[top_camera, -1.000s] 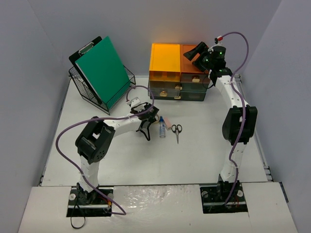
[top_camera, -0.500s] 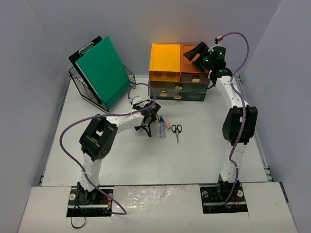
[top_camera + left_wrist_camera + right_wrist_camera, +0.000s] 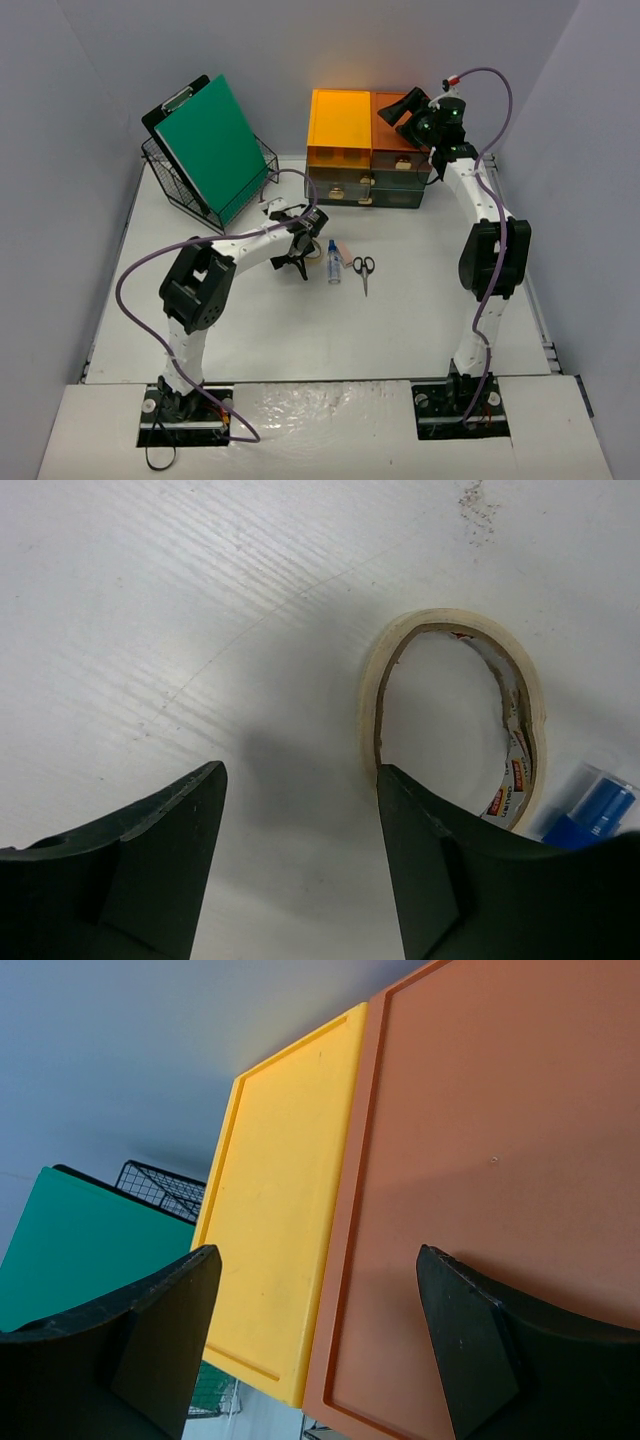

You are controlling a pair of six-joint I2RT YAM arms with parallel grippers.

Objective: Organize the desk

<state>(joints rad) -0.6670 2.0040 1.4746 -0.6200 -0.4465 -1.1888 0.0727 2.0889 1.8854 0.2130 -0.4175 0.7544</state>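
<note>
Left wrist view: a cream, squashed ring of tape [image 3: 455, 715] lies on the large flat white matte table [image 3: 150, 600], at the right finger of the left gripper [image 3: 300, 775]; jaws apart, bare table between them.
Top view alone: black-handled scissors [image 3: 364, 268] lie mid-table beside a small clear blue-capped bottle [image 3: 334, 262].
Right wrist view: the right gripper [image 3: 318, 1255] is spread and empty, above the orange plastic drawer box [image 3: 480, 1140].
Black wire basket [image 3: 268, 160]: holds a leaning green flat board [image 3: 212, 145] and a black clipboard [image 3: 170, 105].
Table: under both arms, walled on three sides.

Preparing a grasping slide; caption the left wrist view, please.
Open left gripper at the edge of a tape roll lying on the white desk, a blue-capped bottle beside it.
</note>
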